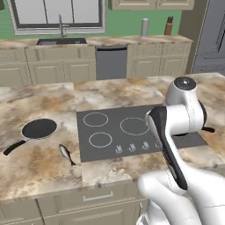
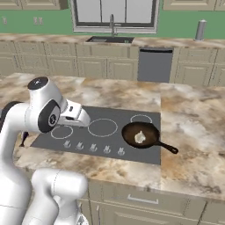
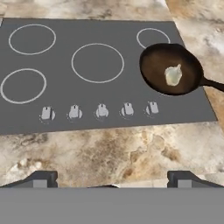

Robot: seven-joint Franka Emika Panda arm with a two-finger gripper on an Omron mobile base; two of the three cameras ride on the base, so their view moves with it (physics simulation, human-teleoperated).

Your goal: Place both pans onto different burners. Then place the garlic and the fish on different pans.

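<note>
The dark brown pan (image 3: 171,69) sits on the right side of the grey cooktop (image 3: 109,113), its handle pointing right, with the pale garlic (image 3: 173,75) inside it. From the right base view the same brown pan (image 2: 140,134) and garlic (image 2: 139,137) show. The flat black pan (image 1: 38,128) lies on the counter left of the cooktop, its long handle toward the front left. The small silver fish (image 1: 66,154) lies on the counter just in front of it. My gripper (image 3: 112,181) hovers over the counter's front strip, open, nothing between its fingers. Burner rings (image 3: 97,62) left of the brown pan stand bare.
A row of small silver knobs (image 3: 101,111) lines the cooktop's front edge. The marble counter (image 1: 39,101) stretches left and behind. A sink (image 1: 61,41), a dishwasher and cabinets line the far wall. My white arm (image 1: 184,110) blocks the cooktop's right side in the left base view.
</note>
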